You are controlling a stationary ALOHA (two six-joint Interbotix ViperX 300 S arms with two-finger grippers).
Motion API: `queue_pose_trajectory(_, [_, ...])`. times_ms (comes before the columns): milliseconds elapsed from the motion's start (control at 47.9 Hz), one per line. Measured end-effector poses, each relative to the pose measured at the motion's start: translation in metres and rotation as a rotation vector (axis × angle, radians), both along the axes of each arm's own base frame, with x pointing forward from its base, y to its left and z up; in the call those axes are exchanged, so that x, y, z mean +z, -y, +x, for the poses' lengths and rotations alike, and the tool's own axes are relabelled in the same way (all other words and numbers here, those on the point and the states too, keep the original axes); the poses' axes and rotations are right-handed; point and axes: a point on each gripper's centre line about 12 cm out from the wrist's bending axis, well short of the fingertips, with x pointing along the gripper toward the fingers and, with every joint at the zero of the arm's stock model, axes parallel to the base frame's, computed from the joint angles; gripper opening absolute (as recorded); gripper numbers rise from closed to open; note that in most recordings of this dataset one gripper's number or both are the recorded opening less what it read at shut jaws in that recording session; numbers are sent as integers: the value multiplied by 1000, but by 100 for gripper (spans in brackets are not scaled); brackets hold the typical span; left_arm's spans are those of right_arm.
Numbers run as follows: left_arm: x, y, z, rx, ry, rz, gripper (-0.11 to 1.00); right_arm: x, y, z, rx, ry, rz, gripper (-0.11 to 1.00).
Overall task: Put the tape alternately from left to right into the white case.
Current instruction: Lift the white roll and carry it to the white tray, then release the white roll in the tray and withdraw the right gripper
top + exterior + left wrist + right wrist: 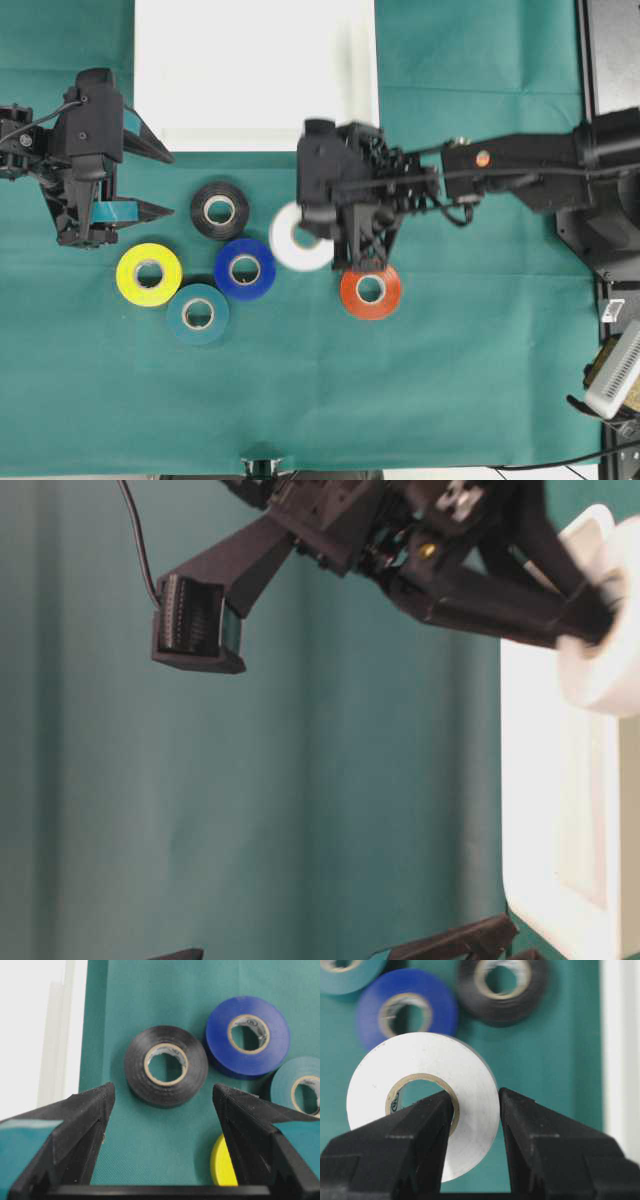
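Six rolls show, none yet in the white case (255, 70). The right gripper (475, 1110) is clamped on the white roll (422, 1095), one finger through the core, one outside the wall, so the ring hangs flat-faced from the fingers, lifted above the counter (450, 400). The case lies on the far side of that roll, just beyond the black roll (220, 208); the carry runs straight away from the near edge, and the right arm is plainly the nearer one.

The left gripper (160, 1110) waits with fingers well apart, the black roll ahead between them. Blue (245, 268), yellow (149, 273), teal (198, 313) and red-orange (370, 290) lie flat on the green cloth. Room over the case looks free.
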Motion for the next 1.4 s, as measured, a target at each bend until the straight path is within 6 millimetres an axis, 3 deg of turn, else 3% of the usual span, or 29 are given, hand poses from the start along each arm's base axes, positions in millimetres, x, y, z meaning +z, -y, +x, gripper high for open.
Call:
queue_pose_trajectory(501, [-1, 0, 0, -2, -3, 0, 81, 4, 107, -12, -198, -13, -120, 2])
queue_pose_trajectory(689, [-1, 0, 0, 0, -2, 0, 80, -6, 141, -20, -258, -50, -156, 2])
queue_pose_trajectory(1086, [-1, 0, 0, -2, -2, 0, 81, -32, 197, -28, -359, -77, -179, 2])
queue_pose_trajectory(1399, [-1, 0, 0, -2, -2, 0, 81, -36, 218, -30, -399, -60, -183, 2])
